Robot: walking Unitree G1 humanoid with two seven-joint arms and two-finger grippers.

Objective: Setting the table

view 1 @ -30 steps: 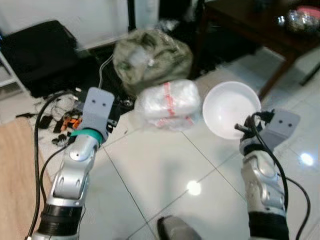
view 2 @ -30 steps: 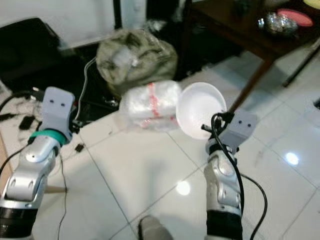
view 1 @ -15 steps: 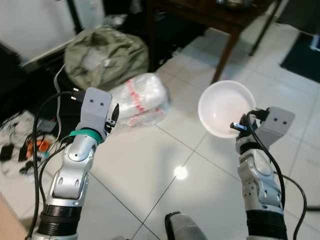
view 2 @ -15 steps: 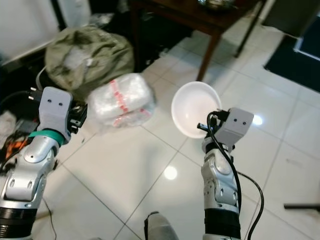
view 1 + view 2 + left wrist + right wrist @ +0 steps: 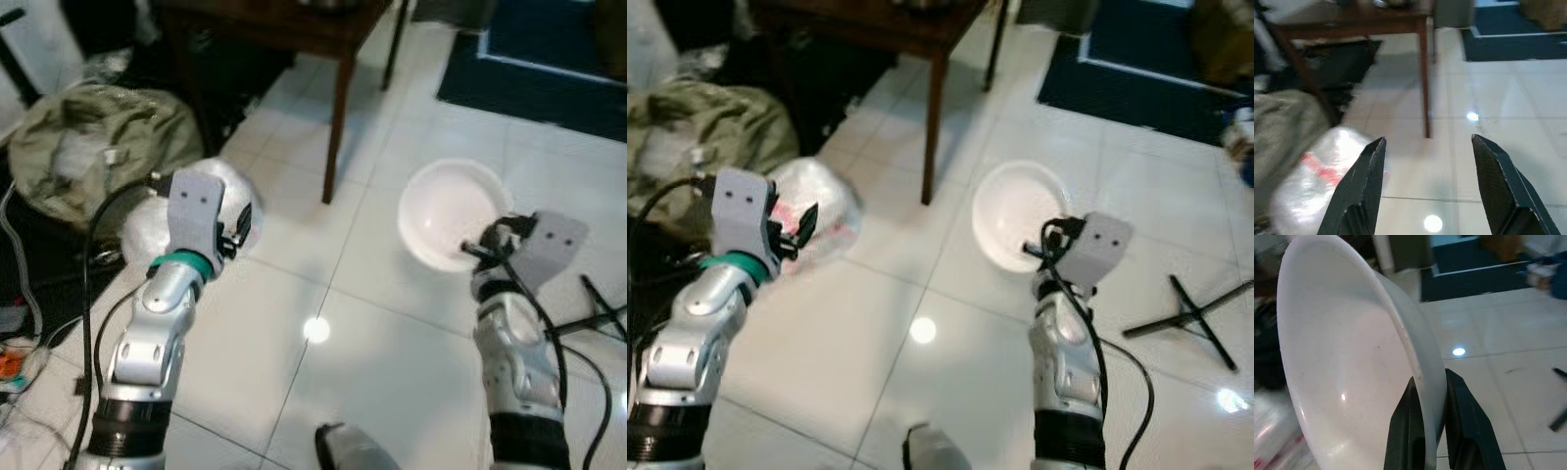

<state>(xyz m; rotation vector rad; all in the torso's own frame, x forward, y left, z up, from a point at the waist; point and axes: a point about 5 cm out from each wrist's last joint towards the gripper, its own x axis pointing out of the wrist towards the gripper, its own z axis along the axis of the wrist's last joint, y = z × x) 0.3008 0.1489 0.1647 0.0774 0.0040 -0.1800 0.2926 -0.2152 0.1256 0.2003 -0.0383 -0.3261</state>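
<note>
A white bowl hangs in the air on my right side, over the white tiled floor. My right gripper is shut on its rim, one black finger inside and one outside the wall of the white bowl. My left gripper is held up at chest height with its two black fingers spread wide and nothing between them. A dark wooden table stands ahead, one leg reaching down to the tiles between my arms.
A clear plastic-wrapped bundle with red print and an olive cloth sack lie on the floor at the left. A dark rug covers the far right. Black folded stand legs lie on the tiles at the right.
The camera has swung to the right: the sack and bundle slid left, the table leg came to the middle, the rug appeared. Both arms keep their pose, bowl still held.
</note>
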